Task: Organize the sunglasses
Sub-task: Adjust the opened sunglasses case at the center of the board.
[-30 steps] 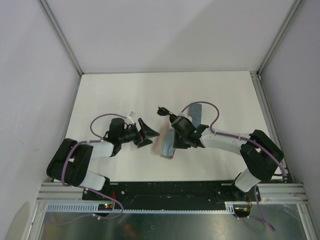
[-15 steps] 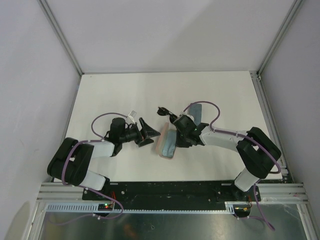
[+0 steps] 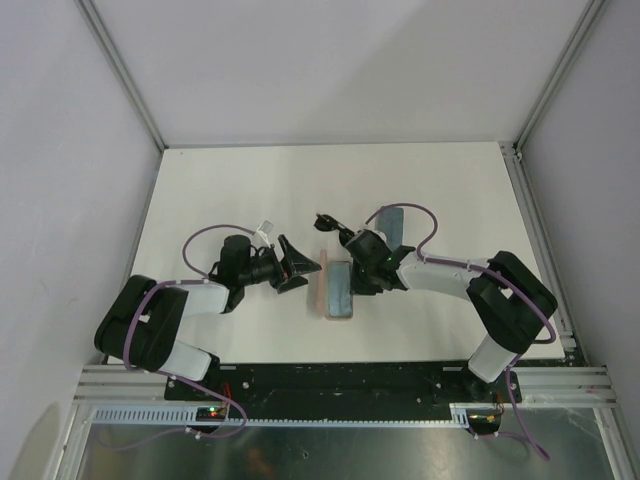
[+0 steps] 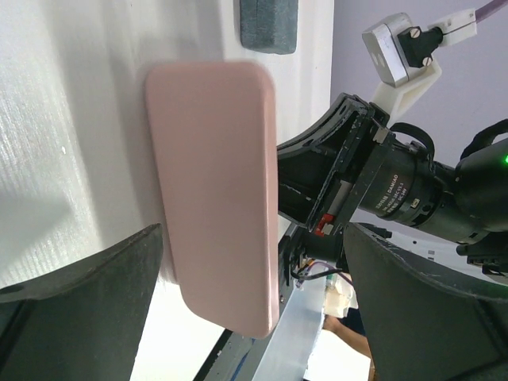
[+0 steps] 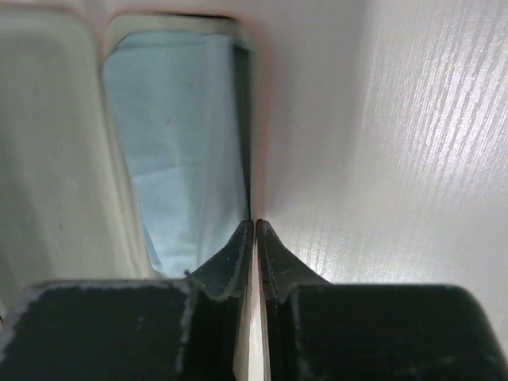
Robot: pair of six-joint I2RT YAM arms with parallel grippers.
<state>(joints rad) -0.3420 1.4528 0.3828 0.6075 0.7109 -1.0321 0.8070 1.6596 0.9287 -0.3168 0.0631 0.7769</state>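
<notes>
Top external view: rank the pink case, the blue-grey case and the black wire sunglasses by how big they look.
1. pink case, lying open
2. blue-grey case, partly hidden, so the gap is unsure
3. black wire sunglasses, clearly smallest

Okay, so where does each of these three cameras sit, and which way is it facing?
Top external: above and behind the arms, looking down on the table; both arms show whole, with the left gripper and right gripper.
Left wrist: on the left arm, facing sideways at the pink case; its open fingers frame the bottom.
Right wrist: looks along its shut fingers pinching the case's rim, light-blue cloth beyond.
Shared: top and left wrist both show the blue-grey case.
</notes>
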